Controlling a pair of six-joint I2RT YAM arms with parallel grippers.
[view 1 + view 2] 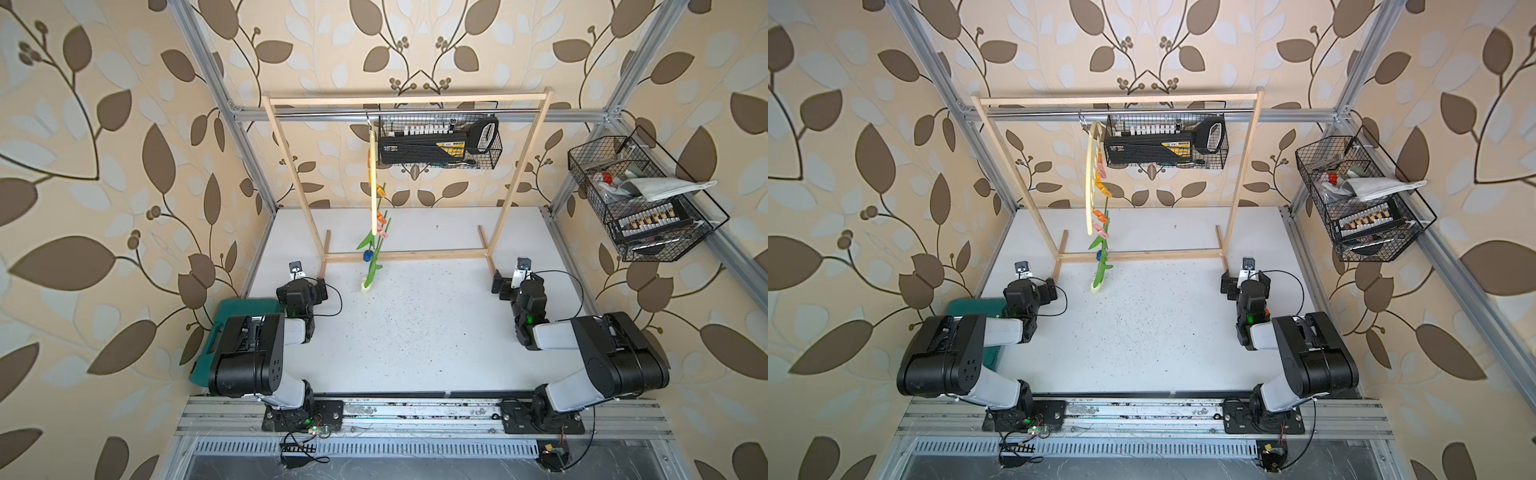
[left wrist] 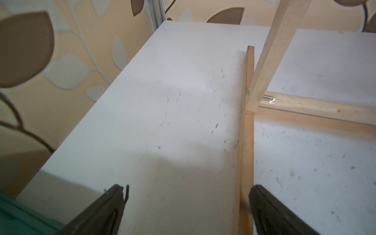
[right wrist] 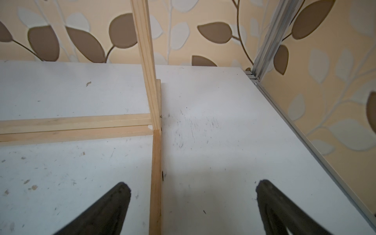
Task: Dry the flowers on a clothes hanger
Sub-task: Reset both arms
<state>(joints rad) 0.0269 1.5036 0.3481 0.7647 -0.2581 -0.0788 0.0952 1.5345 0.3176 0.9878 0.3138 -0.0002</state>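
In both top views the clothes hanger (image 1: 374, 183) (image 1: 1089, 187) hangs edge-on by its hook from the top bar of the wooden rack (image 1: 407, 98), left of its middle, and the flowers (image 1: 375, 253) (image 1: 1101, 257) dangle heads down from its pegs, a cream head lowest, close over the table (image 1: 415, 332). In the left wrist view the left gripper (image 2: 187, 189) is spread wide over bare table, the rack's foot just beside one finger. In the right wrist view the right gripper (image 3: 193, 187) is equally spread and empty, the other foot lying between its fingers
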